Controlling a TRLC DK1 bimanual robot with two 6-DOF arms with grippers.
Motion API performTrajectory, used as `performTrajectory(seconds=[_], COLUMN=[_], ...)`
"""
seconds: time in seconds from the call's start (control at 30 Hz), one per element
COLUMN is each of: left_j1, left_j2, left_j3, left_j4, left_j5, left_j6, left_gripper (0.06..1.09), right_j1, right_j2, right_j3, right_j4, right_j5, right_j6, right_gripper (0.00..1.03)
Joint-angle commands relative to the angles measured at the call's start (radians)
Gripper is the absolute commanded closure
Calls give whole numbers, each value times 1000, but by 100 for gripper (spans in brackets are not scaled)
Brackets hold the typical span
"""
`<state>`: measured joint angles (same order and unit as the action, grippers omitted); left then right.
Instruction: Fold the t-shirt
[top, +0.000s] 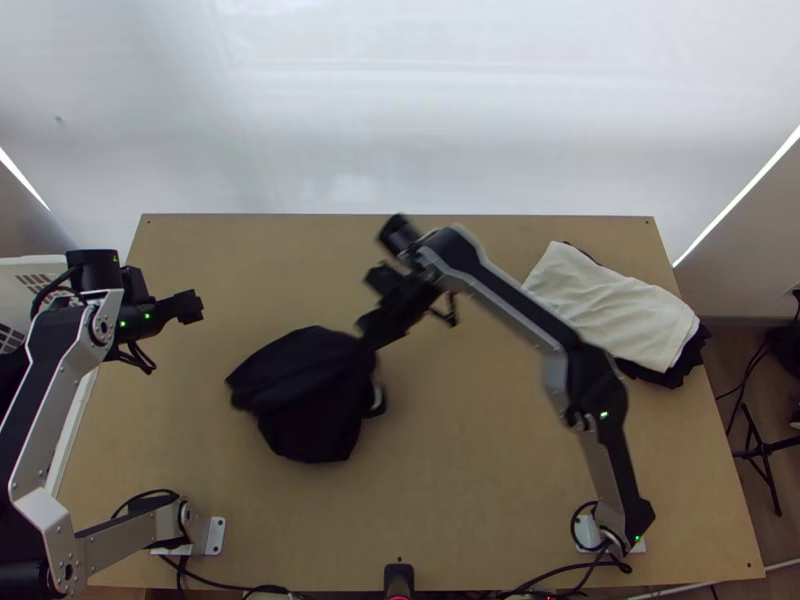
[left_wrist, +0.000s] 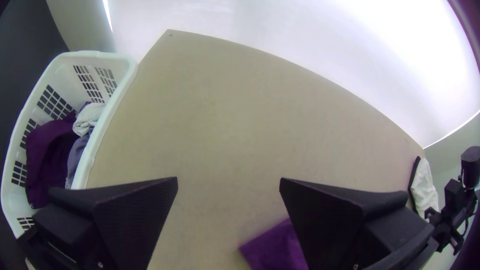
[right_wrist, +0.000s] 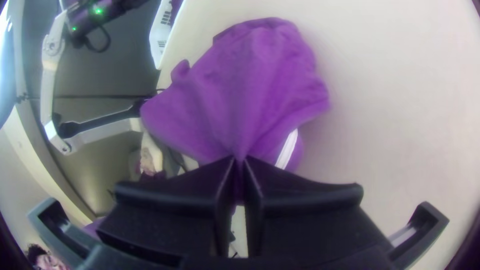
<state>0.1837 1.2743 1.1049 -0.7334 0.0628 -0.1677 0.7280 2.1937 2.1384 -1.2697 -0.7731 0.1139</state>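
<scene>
The t-shirt lies bunched left of the table's middle, dark in the top view and purple in the right wrist view. My right gripper is at its upper right side, and part of the cloth rises to it. Seen from the wrist, the right gripper is shut on a gathered part of the fabric, with a white strip showing beside it. My left gripper is over the table's left side, apart from the shirt. Its fingers stand wide open with nothing between them; a shirt corner is visible past them.
A white laundry basket holding purple, white and bluish cloths stands along the table's left edge. White cloth is stacked over dark cloth at the right. Bare tabletop extends right of the shirt.
</scene>
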Motion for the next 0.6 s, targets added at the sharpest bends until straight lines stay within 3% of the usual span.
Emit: performTrajectory(seconds=[0.0, 0.17, 0.4, 0.57], left_j1=[-10, -55, -104, -122], left_j2=[42, 63, 94, 108], left_j3=[24, 33, 69, 105], left_j4=[6, 15, 15, 12], left_j5=[2, 2, 2, 0], left_j6=[-7, -26, -39, -30], left_gripper=[10, 10, 10, 10], right_j1=[-230, -380, -503, -552], right_j2=[-75, -164, -233, -241], right_j3=[-57, -166, -365, -431], right_j4=[-264, -192, 105, 158], right_j5=[-74, -12, 235, 284], right_j6=[-178, -200, -209, -280], right_gripper=[100, 100, 100, 100])
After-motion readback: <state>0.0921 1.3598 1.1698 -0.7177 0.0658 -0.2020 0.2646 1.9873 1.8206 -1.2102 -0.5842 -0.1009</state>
